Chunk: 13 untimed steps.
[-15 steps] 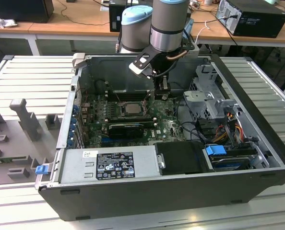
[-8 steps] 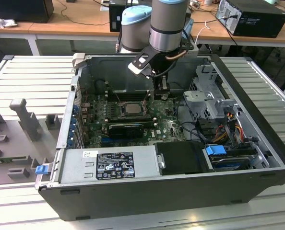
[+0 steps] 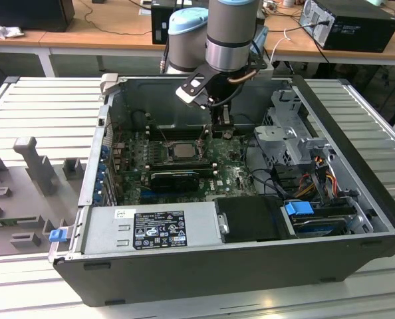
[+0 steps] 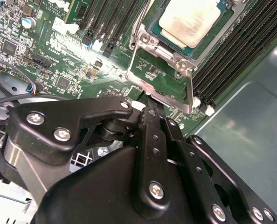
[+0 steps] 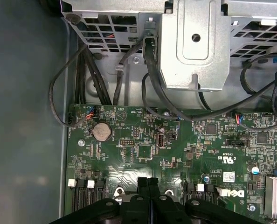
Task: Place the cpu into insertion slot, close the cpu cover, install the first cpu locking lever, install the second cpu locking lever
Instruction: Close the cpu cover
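Slatted grey surface (image 3: 44,106) fills the exterior view's left and carries the open computer case (image 3: 204,272). Inside, the cpu (image 3: 182,149) sits flat in the insertion slot (image 4: 147,40) on the green motherboard (image 3: 134,166). The cpu cover (image 4: 158,91) is swung open off the chip, its frame reaching toward the claw (image 3: 222,125). The claw hangs just to the exterior view's right of the slot, fingers (image 5: 142,184) pressed together on nothing, tips near the cover's free edge. Further right stands the metal drive cage (image 3: 287,136).
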### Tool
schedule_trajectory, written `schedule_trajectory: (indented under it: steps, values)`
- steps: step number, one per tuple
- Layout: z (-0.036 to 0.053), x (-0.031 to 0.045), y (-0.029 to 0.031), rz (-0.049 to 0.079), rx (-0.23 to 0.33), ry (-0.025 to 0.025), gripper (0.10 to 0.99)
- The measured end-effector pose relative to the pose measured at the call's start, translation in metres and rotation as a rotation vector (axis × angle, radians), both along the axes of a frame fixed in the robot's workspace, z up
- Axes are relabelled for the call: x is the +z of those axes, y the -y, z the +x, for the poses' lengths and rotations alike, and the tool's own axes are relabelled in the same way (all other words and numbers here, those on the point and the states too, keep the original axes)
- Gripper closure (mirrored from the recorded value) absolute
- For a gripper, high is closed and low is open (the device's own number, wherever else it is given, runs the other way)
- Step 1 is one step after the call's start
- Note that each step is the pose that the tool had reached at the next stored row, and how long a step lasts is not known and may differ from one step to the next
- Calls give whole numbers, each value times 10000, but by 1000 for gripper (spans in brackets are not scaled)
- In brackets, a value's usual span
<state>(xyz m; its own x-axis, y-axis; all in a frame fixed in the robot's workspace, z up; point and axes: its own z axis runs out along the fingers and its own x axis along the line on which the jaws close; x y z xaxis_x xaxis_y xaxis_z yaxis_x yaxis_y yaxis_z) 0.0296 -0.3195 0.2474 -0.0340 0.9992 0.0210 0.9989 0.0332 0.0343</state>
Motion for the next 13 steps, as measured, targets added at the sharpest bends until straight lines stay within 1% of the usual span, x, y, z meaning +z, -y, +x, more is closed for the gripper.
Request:
schedule_trajectory:
  steps: [13]
  values:
    - [-41, 0, 0, -1, -1, 0, 980]
